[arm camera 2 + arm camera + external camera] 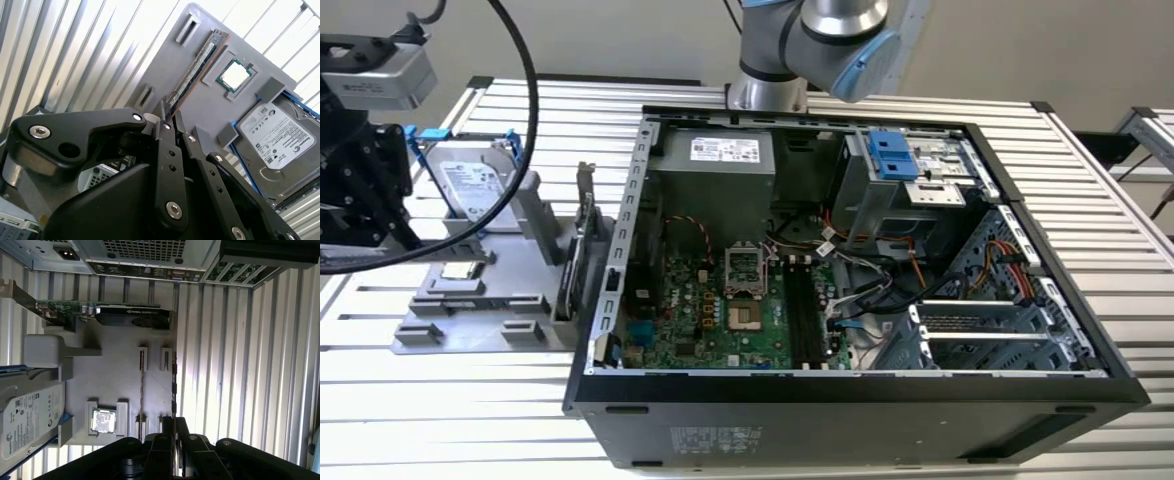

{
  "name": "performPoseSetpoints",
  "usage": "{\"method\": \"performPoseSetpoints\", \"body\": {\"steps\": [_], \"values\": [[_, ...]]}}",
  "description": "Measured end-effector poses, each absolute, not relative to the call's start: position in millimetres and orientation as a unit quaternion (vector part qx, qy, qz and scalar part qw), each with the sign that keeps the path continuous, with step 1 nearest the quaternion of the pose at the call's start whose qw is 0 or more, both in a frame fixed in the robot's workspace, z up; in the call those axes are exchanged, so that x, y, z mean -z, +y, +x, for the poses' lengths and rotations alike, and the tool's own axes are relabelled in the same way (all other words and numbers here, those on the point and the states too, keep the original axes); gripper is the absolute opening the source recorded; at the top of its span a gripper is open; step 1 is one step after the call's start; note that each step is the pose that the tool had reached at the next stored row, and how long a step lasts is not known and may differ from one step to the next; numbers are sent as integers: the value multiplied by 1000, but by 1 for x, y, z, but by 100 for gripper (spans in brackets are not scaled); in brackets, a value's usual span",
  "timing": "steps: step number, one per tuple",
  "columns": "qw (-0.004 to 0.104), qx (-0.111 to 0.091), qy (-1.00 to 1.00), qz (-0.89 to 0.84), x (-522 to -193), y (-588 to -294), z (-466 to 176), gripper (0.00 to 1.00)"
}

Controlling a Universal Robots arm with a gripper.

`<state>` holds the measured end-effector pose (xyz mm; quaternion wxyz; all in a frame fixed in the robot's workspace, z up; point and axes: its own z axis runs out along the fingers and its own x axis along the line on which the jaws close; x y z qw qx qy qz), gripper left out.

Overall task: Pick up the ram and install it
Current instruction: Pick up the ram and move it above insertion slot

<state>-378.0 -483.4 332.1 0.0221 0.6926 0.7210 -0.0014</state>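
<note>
One ram (196,67) stick stands on its long edge in a slotted grey holder plate (200,115), next to a square processor chip (235,75). In the first wrist view this stick (141,387) is a thin line between two pairs of holder slots. My gripper (170,114) holds another ram stick above the plate. Its black fingers (167,440) stand close together with that stick between them. In the exterior view the gripper's black body (360,180) is over the holder plate (467,320) at the exterior view's left. The long black memory slots (803,310) lie on the motherboard inside the open case.
The open computer case (854,385) fills the middle of the slatted table. On the holder plate also rest a hard drive (275,140) and an upright card with a metal bracket (115,315). Thick cables (520,120) loop above the plate.
</note>
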Motion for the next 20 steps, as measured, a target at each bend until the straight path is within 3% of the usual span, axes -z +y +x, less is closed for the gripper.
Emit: {"method": "performPoseSetpoints", "body": {"steps": [20], "values": [[22, 1, 721, 693, -341, -483, -378, 0]]}}
